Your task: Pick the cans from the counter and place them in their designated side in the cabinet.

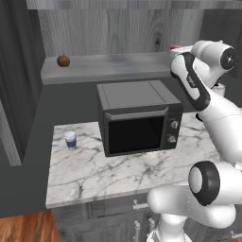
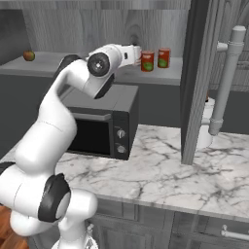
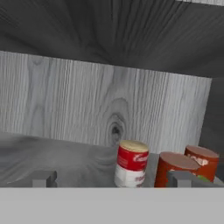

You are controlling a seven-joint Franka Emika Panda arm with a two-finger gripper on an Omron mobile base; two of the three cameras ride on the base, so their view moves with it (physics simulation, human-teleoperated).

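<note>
Cans (image 3: 131, 164) all stand on the cabinet shelf (image 3: 52, 159), right end; gripper (image 3: 111, 178) open wide and empty, best backed straight out, level, so neither finger clips them.

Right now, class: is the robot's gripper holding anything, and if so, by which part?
Nothing is held. In the hand view the fingers stand wide apart with only shelf between them; the red-and-white can stands free on the cabinet shelf, beyond them.

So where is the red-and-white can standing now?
In the hand view the red-and-white can stands upright on the cabinet shelf, left of two orange-red cans, before the wood-grain back wall.
</note>
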